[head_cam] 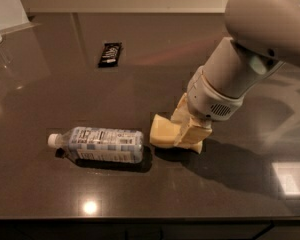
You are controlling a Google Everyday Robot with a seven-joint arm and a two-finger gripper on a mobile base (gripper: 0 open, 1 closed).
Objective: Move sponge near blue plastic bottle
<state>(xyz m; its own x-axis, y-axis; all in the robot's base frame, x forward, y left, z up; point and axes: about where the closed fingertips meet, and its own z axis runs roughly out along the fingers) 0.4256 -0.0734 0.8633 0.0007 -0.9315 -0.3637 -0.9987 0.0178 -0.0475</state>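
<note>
While on sponge [163, 131] — pincer [189, 137] near bottle [103, 144]

My hand [191, 130] is holding the cream sponge [162, 132] on the bench [65, 194], just beside the blue plastic bottle [104, 144] lying sideways.

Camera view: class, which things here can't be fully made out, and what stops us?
- sponge: right end hidden by the gripper gripping it, beside the blue plastic bottle.
- Bottle label: print too small to read.
- black wrapper: lettering too small.
- robot arm: cut off by top and right edges.
</note>
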